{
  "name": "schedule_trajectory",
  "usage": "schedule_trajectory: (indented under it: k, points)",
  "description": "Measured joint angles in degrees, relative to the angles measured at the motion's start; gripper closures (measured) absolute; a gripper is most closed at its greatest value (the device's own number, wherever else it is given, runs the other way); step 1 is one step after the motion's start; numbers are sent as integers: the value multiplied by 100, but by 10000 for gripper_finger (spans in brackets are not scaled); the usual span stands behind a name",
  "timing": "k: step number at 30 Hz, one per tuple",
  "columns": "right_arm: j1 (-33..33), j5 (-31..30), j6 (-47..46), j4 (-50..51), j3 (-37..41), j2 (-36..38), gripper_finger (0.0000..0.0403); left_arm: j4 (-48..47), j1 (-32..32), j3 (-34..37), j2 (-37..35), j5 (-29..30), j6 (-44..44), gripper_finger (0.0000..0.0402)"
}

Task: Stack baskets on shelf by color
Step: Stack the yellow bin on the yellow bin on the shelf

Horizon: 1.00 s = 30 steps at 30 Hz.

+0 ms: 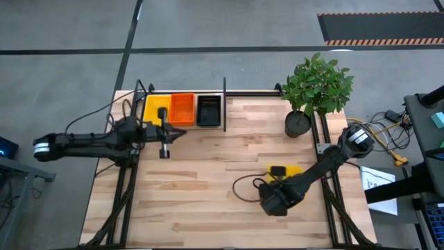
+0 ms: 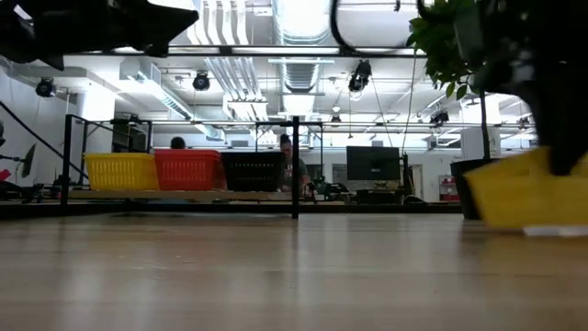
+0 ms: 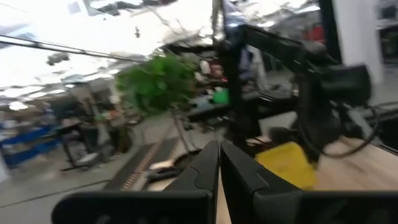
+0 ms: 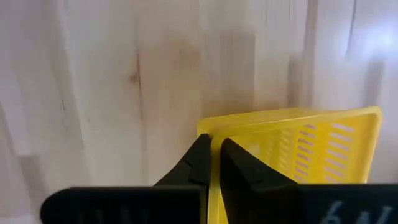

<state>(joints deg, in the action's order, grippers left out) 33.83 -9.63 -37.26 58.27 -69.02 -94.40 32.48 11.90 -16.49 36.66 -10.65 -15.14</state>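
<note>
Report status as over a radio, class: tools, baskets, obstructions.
Right tool shut on yellow basket wall, on the table. Left tool shut, empty, by the shelf. Yellow, orange, black baskets already shelved. Nothing seen blocking.

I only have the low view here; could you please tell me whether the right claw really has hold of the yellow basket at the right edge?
Observer: Yes. The right wrist view shows the right claw shut on the wall of the yellow basket, near a corner.
Operator: Thank you. Where is the left arm?
Observer: From above, the left claw is shut with nothing in it, just in front of the orange basket on the shelf.
Operator: And how far over is the held basket?
Observer: On the table's right half, toward the front, well apart from the shelf; a potted plant stands at the table's back right corner.
</note>
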Motion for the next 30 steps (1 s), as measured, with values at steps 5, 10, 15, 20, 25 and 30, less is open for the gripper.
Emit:
schedule_trajectory:
  k: [5,10,15,20,25,30]
  points:
    - [-280,-185,2750,-404,-168,65,393,4,-364,-32,433,-55,-11,402]
    - [-621,-497,4877,-972,-355,65,393,-2,-881,-61,823,-56,-14,402]
    - [-1161,-150,6306,-1480,-434,65,394,-12,-1822,-227,1324,30,-17,402]
    - [-1670,543,7595,-1945,-438,65,394,-491,-2723,-742,1923,1024,-14,402]
    - [-2065,1076,8429,-2465,-437,65,394,-1835,-3097,-1490,2432,1921,540,397]
    - [-2297,1416,8779,-2742,-437,60,394,-2896,-3121,-2076,2889,1941,1029,350]
